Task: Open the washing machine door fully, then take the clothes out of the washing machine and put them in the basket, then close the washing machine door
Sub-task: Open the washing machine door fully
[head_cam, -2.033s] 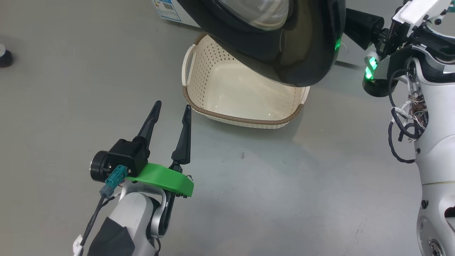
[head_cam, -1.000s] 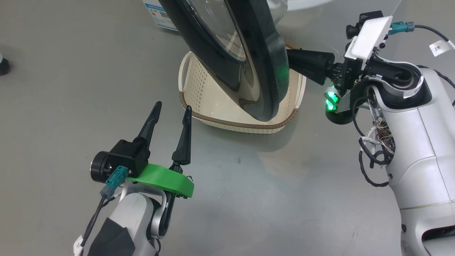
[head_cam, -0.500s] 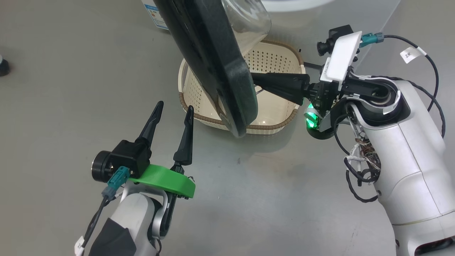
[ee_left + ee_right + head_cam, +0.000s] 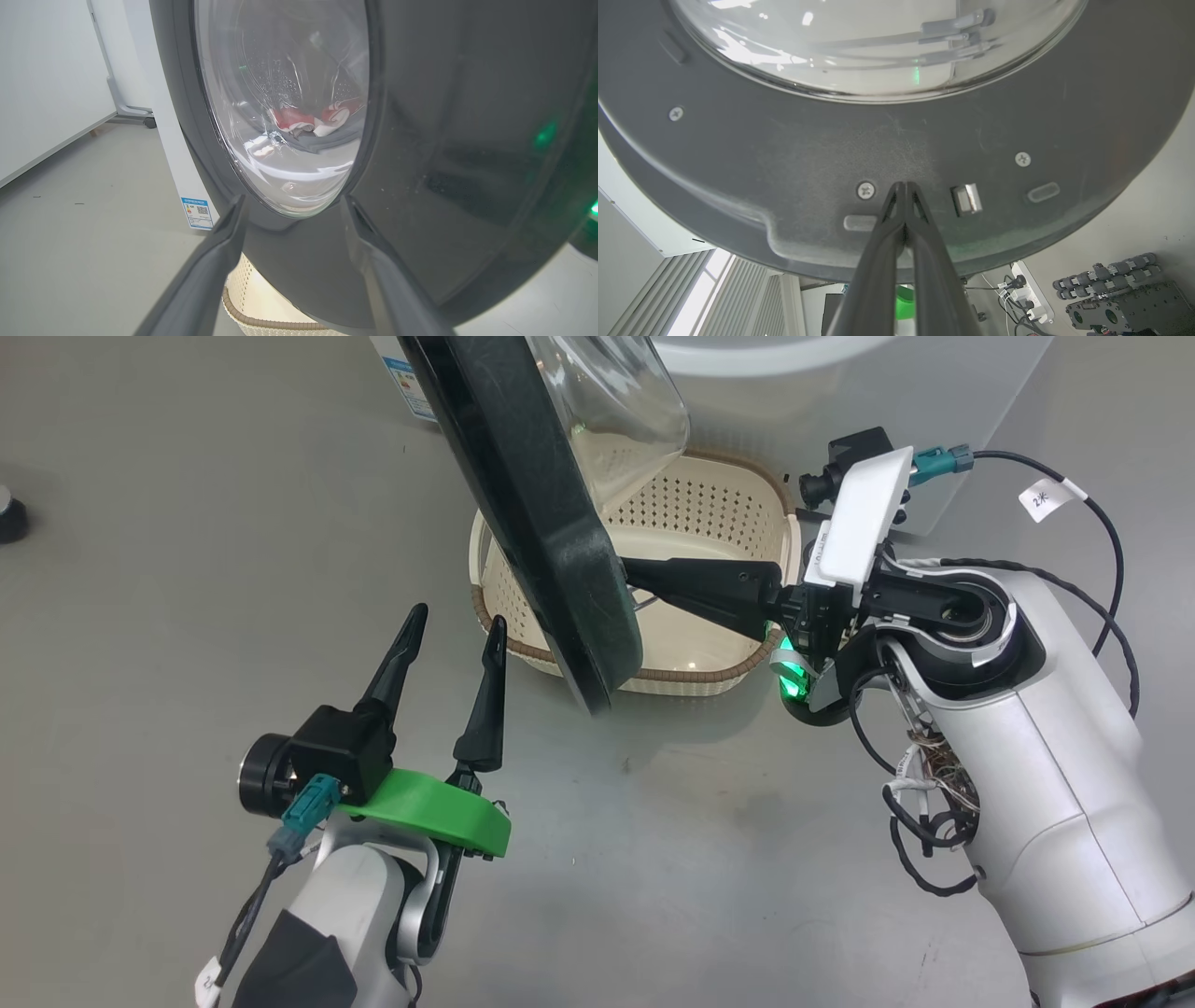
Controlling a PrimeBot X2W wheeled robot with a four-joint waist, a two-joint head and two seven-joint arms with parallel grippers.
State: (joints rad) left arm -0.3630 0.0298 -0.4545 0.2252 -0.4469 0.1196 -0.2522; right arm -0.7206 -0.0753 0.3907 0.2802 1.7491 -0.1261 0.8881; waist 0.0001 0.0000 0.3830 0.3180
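The washing machine door [image 4: 546, 532] hangs partly open above the basket [image 4: 719, 504], edge-on to me, its glass bowl [image 4: 611, 401] bulging toward the washing machine [image 4: 840, 392]. My right gripper [image 4: 630, 577] is shut, its tips pressed against the door's inner face [image 4: 784, 154] between a screw and the metal latch [image 4: 966, 198]; the right gripper [image 4: 904, 186] holds nothing. My left gripper [image 4: 453, 618] stands open over the floor, just left of the door. Between the left gripper [image 4: 294, 207] fingers I look at the door's outer face, and the red and white clothes [image 4: 299, 120] show through the glass.
The cream basket [image 4: 261, 303] sits on the grey floor under the door. A blue label [image 4: 198, 212] marks the machine's white lower corner. A small black object [image 4: 11, 513] lies far left. A power strip [image 4: 1029, 289] and grey equipment [image 4: 1111, 280] stand beyond the door.
The door has swung further open, toward the left, with my shut right gripper pushing along behind it. More of the basket shows now. My left arm has stayed put.
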